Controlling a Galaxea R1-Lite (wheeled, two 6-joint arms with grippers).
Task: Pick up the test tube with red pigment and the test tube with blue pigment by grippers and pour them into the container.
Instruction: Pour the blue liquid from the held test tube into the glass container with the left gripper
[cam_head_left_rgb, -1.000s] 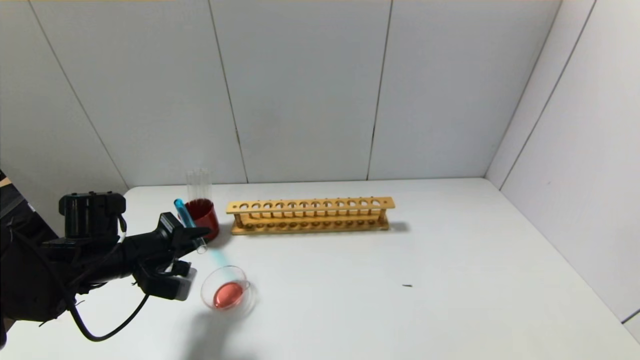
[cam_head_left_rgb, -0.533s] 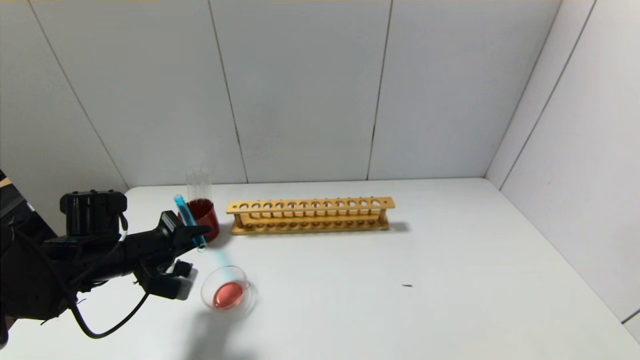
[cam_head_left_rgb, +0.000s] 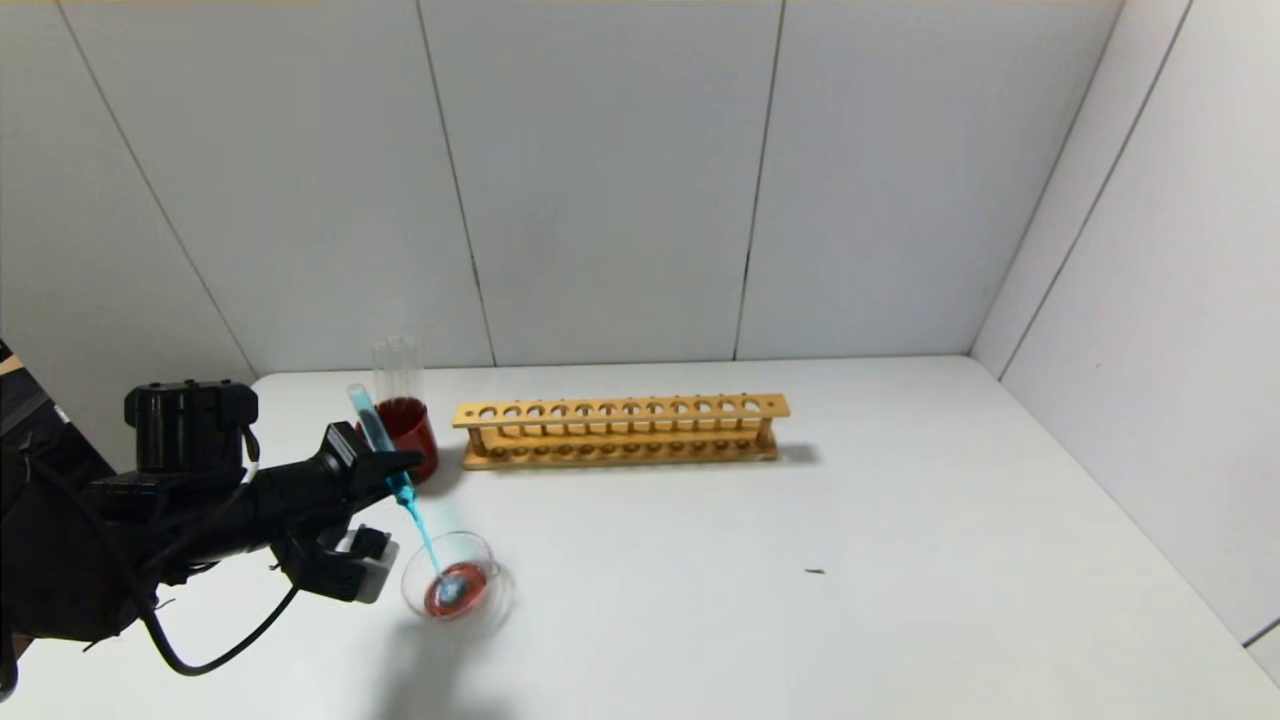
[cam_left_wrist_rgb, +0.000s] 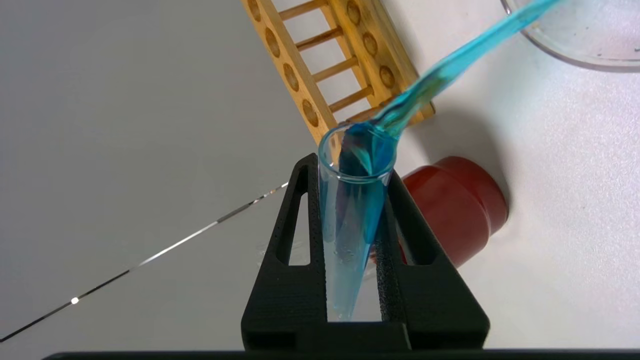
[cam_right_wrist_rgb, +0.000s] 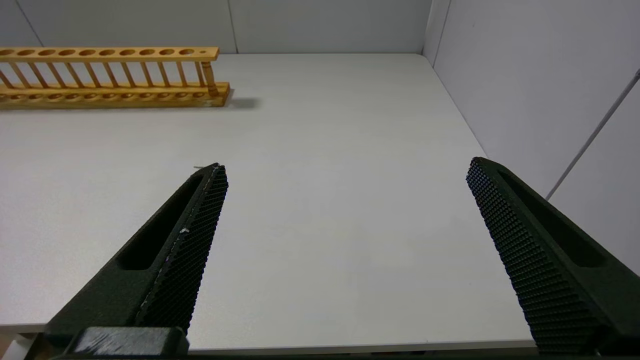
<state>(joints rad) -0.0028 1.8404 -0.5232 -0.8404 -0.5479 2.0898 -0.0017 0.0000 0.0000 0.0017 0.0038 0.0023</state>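
Head view first: the test tube with blue pigment (cam_head_left_rgb: 378, 441) is tipped mouth-down over the container (cam_head_left_rgb: 478, 556), and a thin teal stream runs from its mouth into the red liquid pooled in that dish; the left gripper (cam_head_left_rgb: 385, 468) is clamped on the tube partway along its length, just beside the container on the robot's left; in the left wrist view the tube (cam_left_wrist_rgb: 350, 220) sits pinched between the two black fingers (cam_left_wrist_rgb: 295, 235), blue liquid spilling over its rim toward the dish (cam_left_wrist_rgb: 575, 45); behind the container and close to it stands a dark red cup (cam_head_left_rgb: 410, 432) with clear glass tubes (cam_head_left_rgb: 397, 368) rising upright from it, too faint to say what they hold; a wooden rack (cam_head_left_rgb: 620, 430) lies farther back from the container and to its right, its holes empty; the white table (cam_head_left_rgb: 850, 560) carries all of these; the right gripper (cam_right_wrist_rgb: 345, 240) hovers over the table well apart from the container, fingers spread wide with nothing between them.
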